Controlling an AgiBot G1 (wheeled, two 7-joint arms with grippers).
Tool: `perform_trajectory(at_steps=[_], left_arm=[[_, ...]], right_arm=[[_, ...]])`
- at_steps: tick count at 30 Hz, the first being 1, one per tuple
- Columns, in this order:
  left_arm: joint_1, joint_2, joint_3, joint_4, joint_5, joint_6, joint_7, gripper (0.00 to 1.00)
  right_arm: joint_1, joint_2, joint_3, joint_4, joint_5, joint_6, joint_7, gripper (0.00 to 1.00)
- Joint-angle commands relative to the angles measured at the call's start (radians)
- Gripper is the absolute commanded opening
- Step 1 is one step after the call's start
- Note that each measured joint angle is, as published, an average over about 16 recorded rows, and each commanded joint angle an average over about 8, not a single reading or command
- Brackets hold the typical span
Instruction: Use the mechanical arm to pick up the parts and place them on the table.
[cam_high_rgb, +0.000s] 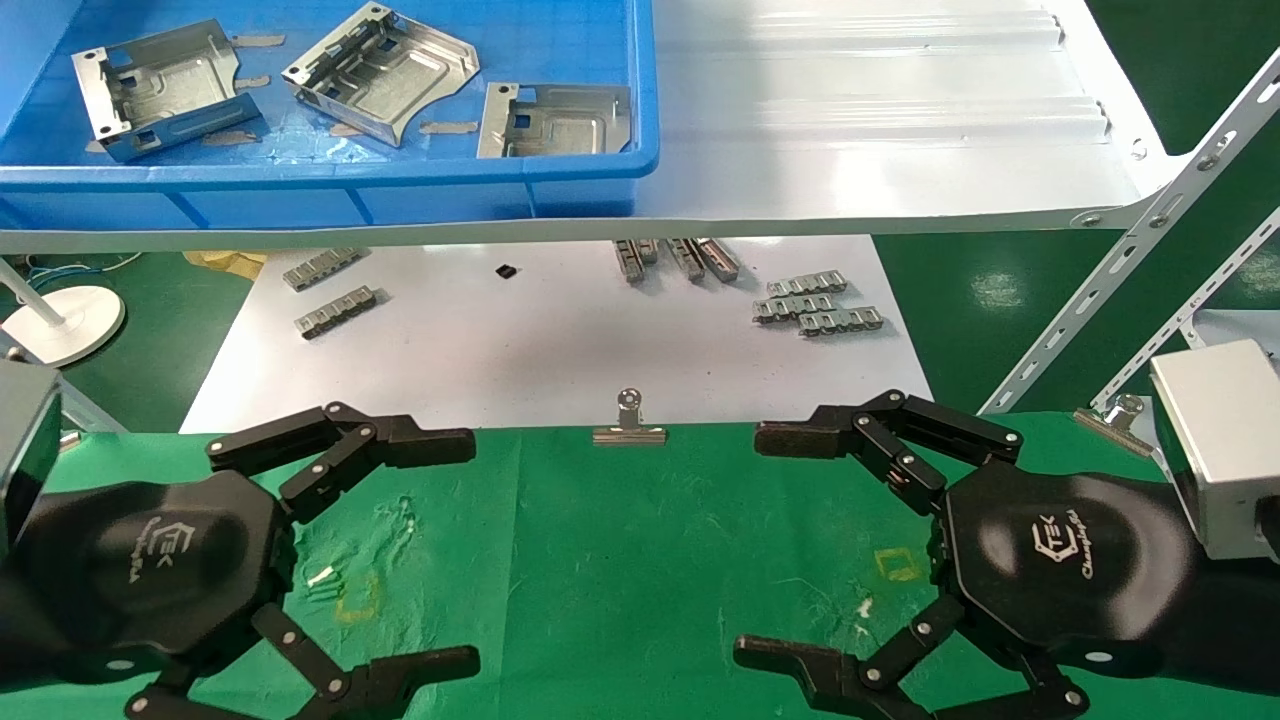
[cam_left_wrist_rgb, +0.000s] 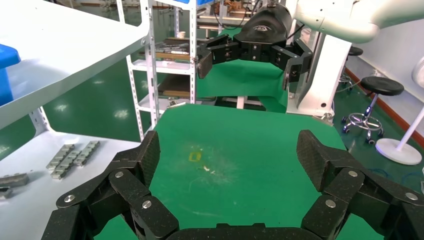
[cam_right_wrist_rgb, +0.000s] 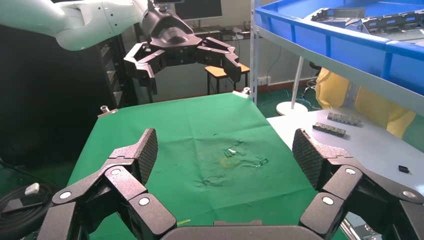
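Three silver sheet-metal parts lie in the blue bin (cam_high_rgb: 330, 185) on the white shelf: one at the left (cam_high_rgb: 160, 88), one in the middle (cam_high_rgb: 380, 70), one at the right (cam_high_rgb: 555, 120). My left gripper (cam_high_rgb: 455, 550) hovers open and empty over the left of the green cloth table (cam_high_rgb: 620, 560). My right gripper (cam_high_rgb: 760, 545) hovers open and empty over the table's right. In the left wrist view my left gripper (cam_left_wrist_rgb: 227, 155) frames bare green cloth. In the right wrist view my right gripper (cam_right_wrist_rgb: 225, 152) frames bare, wrinkled green cloth. The parts are far beyond both grippers.
The white shelf (cam_high_rgb: 880, 130) overhangs a white board (cam_high_rgb: 560, 340) with small grey link strips (cam_high_rgb: 815, 305). A binder clip (cam_high_rgb: 629, 425) holds the cloth's far edge. Slotted white shelf struts (cam_high_rgb: 1130, 250) rise at the right. A white lamp base (cam_high_rgb: 60, 320) stands at the left.
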Motion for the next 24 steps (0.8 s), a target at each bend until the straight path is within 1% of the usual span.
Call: perform_trajectory(at_steps=[1, 15, 16, 23, 24], left_arm=[[0.000, 0.000, 0.000, 0.000, 0.000, 0.000, 0.000, 1.00], [0.000, 0.000, 0.000, 0.000, 0.000, 0.000, 0.000, 1.00], [0.000, 0.000, 0.000, 0.000, 0.000, 0.000, 0.000, 1.00], [0.000, 0.000, 0.000, 0.000, 0.000, 0.000, 0.000, 1.00], [0.000, 0.000, 0.000, 0.000, 0.000, 0.000, 0.000, 1.00]], right_arm=[[0.000, 0.000, 0.000, 0.000, 0.000, 0.000, 0.000, 1.00], [0.000, 0.000, 0.000, 0.000, 0.000, 0.000, 0.000, 1.00], [0.000, 0.000, 0.000, 0.000, 0.000, 0.000, 0.000, 0.90], [0.000, 0.000, 0.000, 0.000, 0.000, 0.000, 0.000, 0.03], [0.000, 0.000, 0.000, 0.000, 0.000, 0.000, 0.000, 0.00]])
